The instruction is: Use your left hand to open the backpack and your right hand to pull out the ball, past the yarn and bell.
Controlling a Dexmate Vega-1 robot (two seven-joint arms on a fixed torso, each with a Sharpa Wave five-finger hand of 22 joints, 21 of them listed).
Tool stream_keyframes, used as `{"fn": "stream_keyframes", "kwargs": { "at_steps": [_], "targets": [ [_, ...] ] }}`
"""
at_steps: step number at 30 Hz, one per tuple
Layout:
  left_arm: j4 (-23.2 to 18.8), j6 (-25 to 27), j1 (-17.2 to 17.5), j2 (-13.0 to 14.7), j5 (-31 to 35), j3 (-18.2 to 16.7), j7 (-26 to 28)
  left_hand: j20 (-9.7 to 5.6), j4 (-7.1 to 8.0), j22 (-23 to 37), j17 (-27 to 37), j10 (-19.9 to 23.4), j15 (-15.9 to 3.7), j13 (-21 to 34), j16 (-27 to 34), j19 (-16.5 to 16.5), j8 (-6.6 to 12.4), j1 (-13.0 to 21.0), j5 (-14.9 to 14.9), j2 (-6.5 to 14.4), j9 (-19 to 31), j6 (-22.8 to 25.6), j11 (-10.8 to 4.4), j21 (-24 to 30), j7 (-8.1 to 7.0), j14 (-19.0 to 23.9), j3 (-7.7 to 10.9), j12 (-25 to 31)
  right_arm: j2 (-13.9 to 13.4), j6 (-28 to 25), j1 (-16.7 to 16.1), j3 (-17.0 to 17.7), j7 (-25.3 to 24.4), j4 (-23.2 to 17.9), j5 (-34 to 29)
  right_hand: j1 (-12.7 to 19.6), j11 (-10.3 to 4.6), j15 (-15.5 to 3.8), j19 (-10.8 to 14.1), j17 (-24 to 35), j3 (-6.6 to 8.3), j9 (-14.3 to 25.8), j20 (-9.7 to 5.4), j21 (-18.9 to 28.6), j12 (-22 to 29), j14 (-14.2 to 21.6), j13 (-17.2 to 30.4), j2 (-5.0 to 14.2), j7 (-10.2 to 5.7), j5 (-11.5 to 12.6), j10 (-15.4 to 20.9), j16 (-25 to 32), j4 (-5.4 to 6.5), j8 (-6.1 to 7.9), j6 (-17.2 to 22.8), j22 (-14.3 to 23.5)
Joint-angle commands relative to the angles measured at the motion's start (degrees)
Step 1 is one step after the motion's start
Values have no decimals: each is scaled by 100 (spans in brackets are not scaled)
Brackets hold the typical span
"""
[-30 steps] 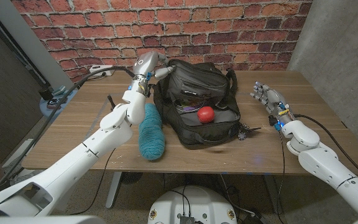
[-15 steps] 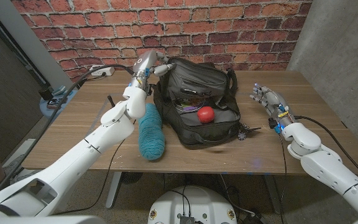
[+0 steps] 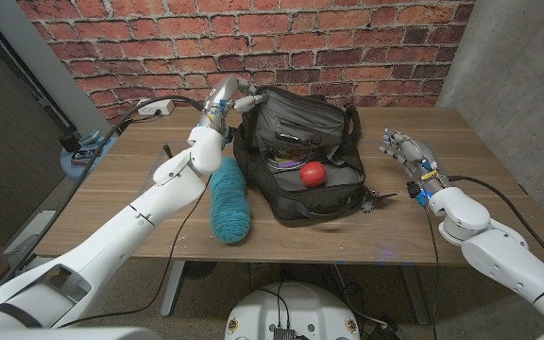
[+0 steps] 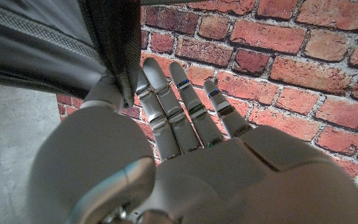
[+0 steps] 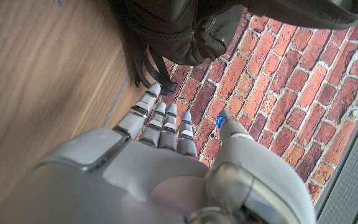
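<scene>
The black backpack (image 3: 333, 127) lies open in the middle of the table, its flap (image 3: 286, 113) standing up at the back. A red ball (image 3: 313, 173) sits in the open compartment. The teal yarn (image 3: 229, 200) lies on the table just left of the bag. My left hand (image 3: 229, 95) is at the flap's left edge. In the left wrist view the flap's edge (image 4: 122, 56) runs between the thumb and the straight fingers (image 4: 166, 112) of my left hand (image 4: 185, 162), pinched there. My right hand (image 3: 406, 149) hovers right of the bag, fingers spread, empty. I cannot make out a bell.
A small dark item (image 3: 376, 198) lies by the bag's right side. A white power strip (image 3: 154, 109) and cables sit at the table's back left. A brick wall stands behind. In the right wrist view my right hand (image 5: 166, 162) reaches toward the backpack (image 5: 185, 25).
My left hand has moved a little to the right, up against the flap's edge. The right hand has stayed almost still, and the bag, ball and yarn have not moved.
</scene>
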Motion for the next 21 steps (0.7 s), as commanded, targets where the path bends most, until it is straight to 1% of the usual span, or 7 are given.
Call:
{"fn": "stream_keyframes", "kwargs": {
  "at_steps": [1,5,15,21],
  "targets": [
    [79,-56,-123,53,-412,45,-80,-8,5,15,43,6,-12,27,-9,-33,52,423,53,403,25,-26,33,-24,15,-20,14,8,-434,-731,-318,149,-377,-738,-506,73,-1,35,28,-9,27,1,29,11,32,41,12,-10,5,34,66,44,-35,44,53,17],
    [99,-57,-132,30,-625,1,-128,-8,-1,16,39,18,-5,41,-19,-42,55,428,61,395,20,-29,9,-27,7,-16,18,10,-522,-946,-379,178,-432,-928,-650,82,-21,36,39,-14,29,1,41,15,36,45,12,-14,4,35,76,43,-45,46,62,16],
    [219,-115,-218,35,-953,-1,-186,2,7,17,61,9,-3,56,-25,-65,66,424,72,403,14,-29,37,-34,6,-35,14,-7,-752,-1647,-545,254,-585,-1476,-982,105,-18,45,45,-22,34,1,47,15,42,58,13,-16,12,38,99,45,-65,54,92,16],
    [305,-186,-296,59,-1012,68,-200,9,4,18,65,15,-6,65,-31,-73,70,429,81,399,12,-40,36,-35,18,-29,16,-13,-721,-1790,-618,280,-606,-1650,-1075,113,-26,43,49,-26,34,1,49,15,44,55,13,-18,9,39,106,43,-73,56,103,15]
  ]
}}
